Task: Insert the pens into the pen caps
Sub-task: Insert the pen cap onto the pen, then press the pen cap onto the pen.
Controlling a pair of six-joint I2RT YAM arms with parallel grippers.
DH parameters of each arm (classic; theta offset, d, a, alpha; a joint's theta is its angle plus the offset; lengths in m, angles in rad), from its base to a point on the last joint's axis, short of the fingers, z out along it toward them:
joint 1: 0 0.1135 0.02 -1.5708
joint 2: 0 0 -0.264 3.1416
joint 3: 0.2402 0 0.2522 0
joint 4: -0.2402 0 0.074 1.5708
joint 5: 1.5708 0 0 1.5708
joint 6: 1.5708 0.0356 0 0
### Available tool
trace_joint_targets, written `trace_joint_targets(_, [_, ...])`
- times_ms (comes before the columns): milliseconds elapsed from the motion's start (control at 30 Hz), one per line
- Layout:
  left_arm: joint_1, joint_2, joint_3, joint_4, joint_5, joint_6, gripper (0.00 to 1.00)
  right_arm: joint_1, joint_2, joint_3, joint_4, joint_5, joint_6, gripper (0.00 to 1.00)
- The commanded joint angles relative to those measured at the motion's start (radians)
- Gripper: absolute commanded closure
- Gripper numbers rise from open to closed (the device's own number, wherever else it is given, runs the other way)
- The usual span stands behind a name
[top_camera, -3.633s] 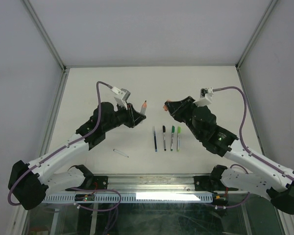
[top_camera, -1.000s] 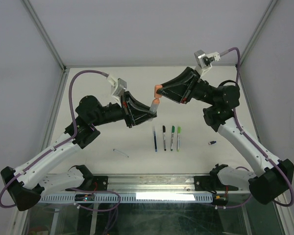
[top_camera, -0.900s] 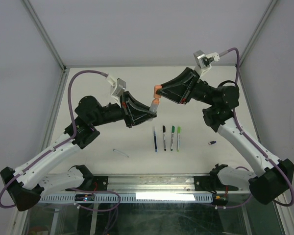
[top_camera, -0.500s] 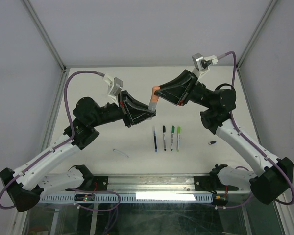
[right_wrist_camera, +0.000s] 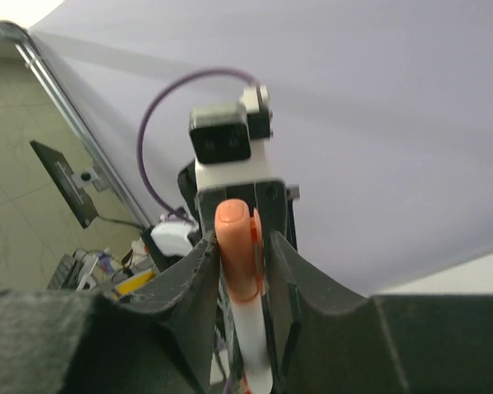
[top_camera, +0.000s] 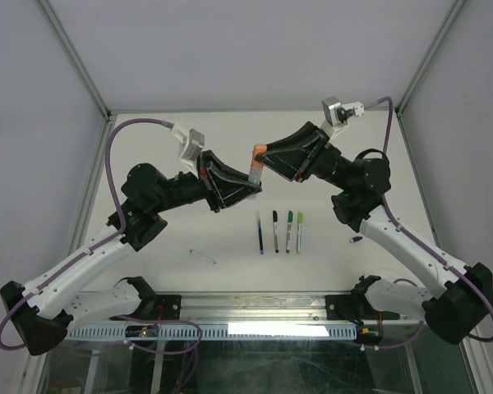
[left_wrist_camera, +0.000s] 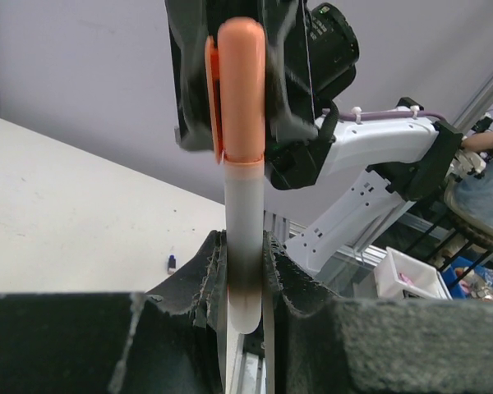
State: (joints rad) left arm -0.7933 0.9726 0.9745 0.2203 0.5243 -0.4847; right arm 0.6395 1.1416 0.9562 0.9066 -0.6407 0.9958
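My left gripper (top_camera: 249, 185) is shut on the lower part of a thick clear pen (top_camera: 253, 171) and holds it upright above the table. An orange cap (top_camera: 259, 151) sits over the pen's top end, and my right gripper (top_camera: 264, 154) is shut on that cap from the right. In the left wrist view the pen (left_wrist_camera: 244, 238) stands between my fingers with the orange cap (left_wrist_camera: 241, 90) on top, flanked by the right gripper's fingers (left_wrist_camera: 289, 90). In the right wrist view the cap (right_wrist_camera: 236, 246) sits between my fingers, with the pen barrel (right_wrist_camera: 256, 349) below it.
Several capped pens lie side by side on the table: blue (top_camera: 260, 233), black (top_camera: 275, 231), dark green (top_camera: 289, 230), light green (top_camera: 299, 230). A slim white pen (top_camera: 203, 257) lies at the front left. A small blue cap (top_camera: 356, 240) lies at the right, also in the left wrist view (left_wrist_camera: 172, 263).
Both arms rose and came together. Over the last second the right gripper brought the orange cap down onto the pen's orange tip; the gap between them has closed.
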Motion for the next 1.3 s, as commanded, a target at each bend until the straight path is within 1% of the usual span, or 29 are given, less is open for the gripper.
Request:
trace_joint_targets(0, [-0.011, -0.015, 0.073, 0.102, -0.045, 0.037, 1.00, 0.029, -0.058, 0.006, -0.214, -0.052, -0.095, 0.68])
trace_joint_targets(267, [-0.011, -0.038, 0.073, 0.059, -0.072, 0.061, 1.00, 0.020, -0.138, 0.044, -0.460, -0.052, -0.095, 0.68])
trace_joint_targets(400, [-0.011, -0.041, 0.086, -0.010, -0.143, 0.097, 1.00, 0.018, -0.185, 0.071, -0.600, -0.052, -0.095, 0.68])
trace_joint_targets(433, [-0.011, -0.040, 0.091, -0.041, -0.173, 0.116, 1.00, 0.018, -0.198, 0.075, -0.624, 0.114, -0.380, 0.34])
trace_joint_targets(467, [-0.011, -0.040, 0.096, -0.072, -0.213, 0.135, 1.00, 0.018, -0.211, 0.080, -0.646, 0.190, -0.478, 0.30])
trace_joint_targets(600, [-0.011, -0.027, 0.110, -0.157, -0.320, 0.208, 1.00, 0.020, -0.224, 0.107, -0.686, 0.422, -0.515, 0.29])
trace_joint_targets(700, [-0.012, 0.002, 0.130, -0.204, -0.337, 0.236, 1.00, 0.019, -0.178, 0.178, -0.707, 0.492, -0.540, 0.29])
trace_joint_targets(900, [-0.012, 0.052, 0.153, -0.240, -0.322, 0.245, 1.00, 0.022, -0.036, 0.332, -0.749, 0.476, -0.523, 0.28])
trace_joint_targets(1033, [-0.012, 0.073, 0.161, -0.259, -0.323, 0.254, 1.00, 0.034, 0.033, 0.390, -0.775, 0.469, -0.497, 0.27])
trace_joint_targets(1133, [-0.012, 0.075, 0.161, -0.266, -0.327, 0.260, 1.00, 0.047, 0.067, 0.427, -0.828, 0.472, -0.496, 0.27])
trace_joint_targets(1267, [-0.011, 0.074, 0.158, -0.268, -0.343, 0.264, 1.00, 0.063, 0.084, 0.436, -0.885, 0.484, -0.496, 0.29])
